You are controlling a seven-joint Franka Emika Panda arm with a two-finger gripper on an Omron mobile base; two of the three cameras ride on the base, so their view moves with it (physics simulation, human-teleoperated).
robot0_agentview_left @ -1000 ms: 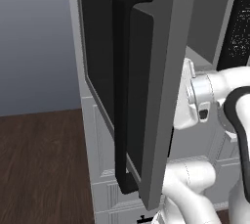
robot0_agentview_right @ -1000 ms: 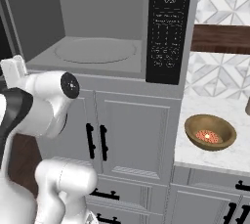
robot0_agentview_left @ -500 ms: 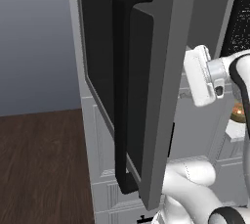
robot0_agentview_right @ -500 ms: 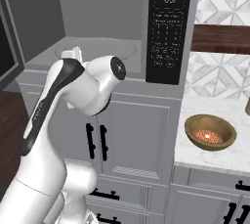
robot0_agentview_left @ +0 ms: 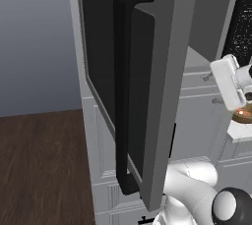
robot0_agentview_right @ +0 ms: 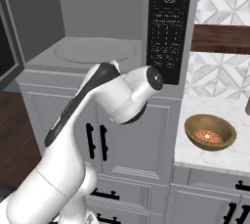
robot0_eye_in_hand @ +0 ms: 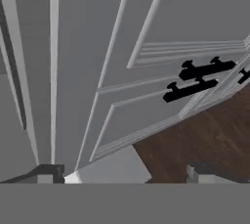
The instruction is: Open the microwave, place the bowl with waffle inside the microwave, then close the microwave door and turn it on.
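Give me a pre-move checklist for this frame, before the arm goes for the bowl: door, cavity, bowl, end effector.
1. Microwave door swung wide open on the left: ok.
2. Microwave cavity free, with only the bare turntable on its floor: ok.
3. Bowl upright on the white counter right of the microwave, reddish contents inside, nothing touching it: ok.
4. Bowl not yet in the cavity: not ok, the step is still to do.
5. End effector open and empty: ok; the hand view looks at white cabinet doors and wood floor, the fingertips show wide apart with nothing between them.
6. Arm clear of the open door: ok, it sits in front of the lower cabinets.
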